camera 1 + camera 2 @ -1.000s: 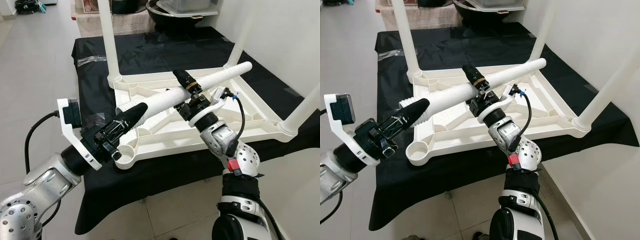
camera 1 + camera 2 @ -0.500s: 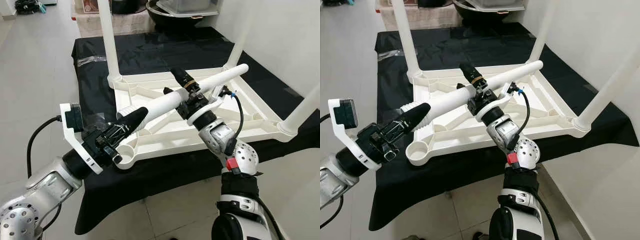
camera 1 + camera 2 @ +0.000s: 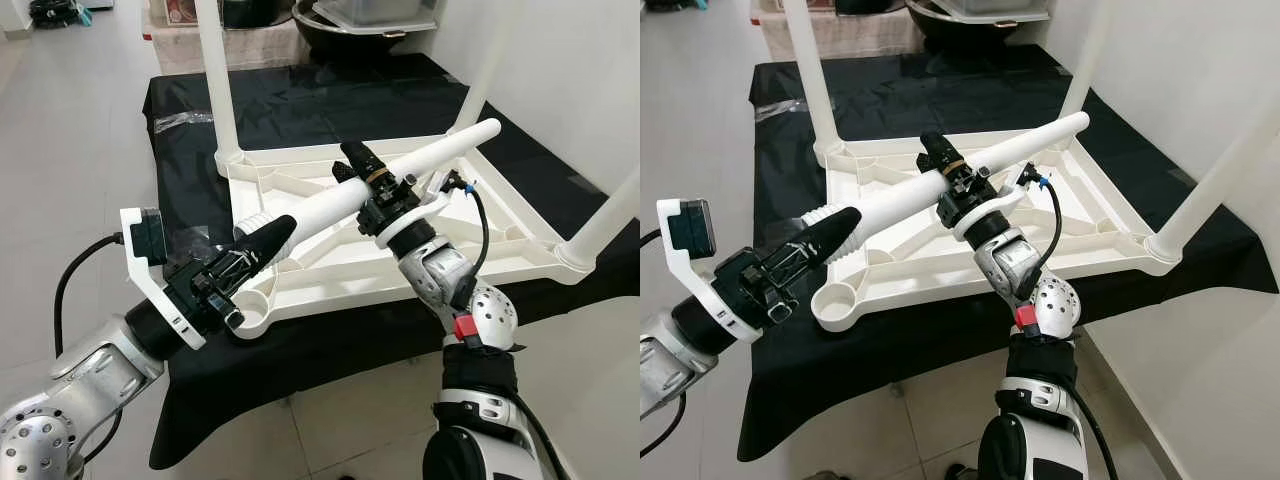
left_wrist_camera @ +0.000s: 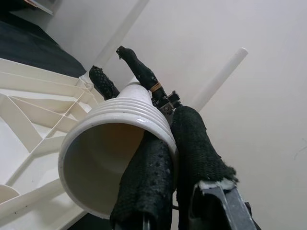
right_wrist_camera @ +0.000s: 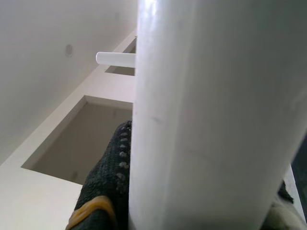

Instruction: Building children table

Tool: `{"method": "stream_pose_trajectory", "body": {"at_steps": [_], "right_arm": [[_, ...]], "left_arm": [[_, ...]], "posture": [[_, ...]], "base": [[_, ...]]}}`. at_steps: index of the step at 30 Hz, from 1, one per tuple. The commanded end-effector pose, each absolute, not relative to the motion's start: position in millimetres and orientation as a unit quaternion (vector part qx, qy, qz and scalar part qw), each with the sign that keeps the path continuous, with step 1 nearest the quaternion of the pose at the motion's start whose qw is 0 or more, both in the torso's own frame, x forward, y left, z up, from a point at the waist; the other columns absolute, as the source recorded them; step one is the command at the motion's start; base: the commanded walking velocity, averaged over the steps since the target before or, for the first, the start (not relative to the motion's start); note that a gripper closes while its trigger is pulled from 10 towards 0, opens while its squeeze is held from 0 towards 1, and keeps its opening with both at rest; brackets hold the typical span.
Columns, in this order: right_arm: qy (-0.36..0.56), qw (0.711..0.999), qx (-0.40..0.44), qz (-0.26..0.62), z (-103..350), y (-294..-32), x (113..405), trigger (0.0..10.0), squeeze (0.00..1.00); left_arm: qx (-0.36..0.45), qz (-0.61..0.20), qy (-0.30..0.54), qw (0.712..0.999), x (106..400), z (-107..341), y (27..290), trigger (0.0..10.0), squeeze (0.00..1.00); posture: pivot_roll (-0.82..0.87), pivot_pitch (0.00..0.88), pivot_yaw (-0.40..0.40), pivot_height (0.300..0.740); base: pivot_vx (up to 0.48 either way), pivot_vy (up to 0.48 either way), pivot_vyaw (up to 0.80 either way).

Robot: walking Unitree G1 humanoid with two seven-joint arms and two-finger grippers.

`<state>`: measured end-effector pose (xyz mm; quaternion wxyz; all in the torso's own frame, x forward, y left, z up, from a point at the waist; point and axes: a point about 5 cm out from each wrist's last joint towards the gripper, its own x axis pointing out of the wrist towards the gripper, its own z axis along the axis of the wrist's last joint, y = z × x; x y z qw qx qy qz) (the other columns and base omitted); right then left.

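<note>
Your left gripper (image 3: 262,238) is closed on the ribbed, threaded end of the long white plastic table leg (image 3: 345,197), one black finger inside the hollow mouth and one outside, as the left wrist view shows. Your right gripper (image 3: 362,168) clamps the same leg near its middle, fingers on either side of the tube. The leg lies slanted across the centre of the frame, its plain end up toward the upper right.

It hangs above the upturned white plastic tabletop (image 3: 500,245), which rests on the black cloth-covered table (image 3: 300,95). Three legs already stand in their corners; the round empty socket (image 3: 250,310) sits at lower left, just under your left gripper.

To seat it well, you should swing the leg upright, centre the ribbed end over that socket, and start the thread squarely before turning.
</note>
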<state>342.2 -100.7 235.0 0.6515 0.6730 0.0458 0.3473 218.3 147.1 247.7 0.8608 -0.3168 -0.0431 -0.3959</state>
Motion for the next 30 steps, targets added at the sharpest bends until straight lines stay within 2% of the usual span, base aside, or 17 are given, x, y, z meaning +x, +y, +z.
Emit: {"method": "stream_pose_trajectory", "body": {"at_steps": [1,6,7,14,20,21,30], "right_arm": [[0.042,0.637,0.678,0.365,247.1,-86.0,341.1,0.0,0.0],[0.042,0.636,0.68,0.363,247.4,-86.0,341.8,0.0,0.0],[0.041,0.635,0.681,0.363,247.8,-86.2,342.2,0.0,0.0],[0.032,0.633,0.684,0.361,251.4,-88.4,344.9,0.0,0.0],[-0.007,0.645,0.68,0.35,269.4,-105.8,359.2,0.0,0.0],[-0.017,0.651,0.676,0.346,273.0,-111.1,362.6,0.0,0.0],[-0.068,0.682,0.655,0.316,291.5,-148.5,381.2,0.0,0.0]], "left_arm": [[-0.308,-0.414,-0.017,0.856,215.4,243.6,140.1,10.0,0.0],[-0.296,-0.403,0.021,0.866,217.9,234.7,138.2,10.0,0.03],[-0.296,-0.406,0.025,0.864,217.4,233.6,137.4,10.0,1.0],[-0.291,-0.396,0.031,0.87,217.6,228.2,139.6,10.0,1.0],[-0.283,-0.36,0.03,0.888,221.9,226.3,148.0,10.0,1.0],[-0.283,-0.359,0.03,0.889,221.6,226.1,148.6,10.0,0.0],[-0.277,-0.347,0.033,0.895,219.3,223.6,152.6,10.0,0.0]], "posture": [[0.11,0.14,-0.086,0.74],[0.11,0.142,-0.085,0.74],[0.11,0.141,-0.086,0.74],[0.11,0.14,-0.085,0.74],[0.12,0.136,-0.088,0.74],[0.12,0.135,-0.09,0.74],[0.12,0.121,-0.096,0.74]], "base": [[0.0,0.0,0.0],[0.0,0.0,0.0],[0.0,0.0,0.0],[0.0,0.0,0.0],[0.0,0.0,0.0],[0.0,0.0,0.0],[0.0,0.0,0.0]]}}
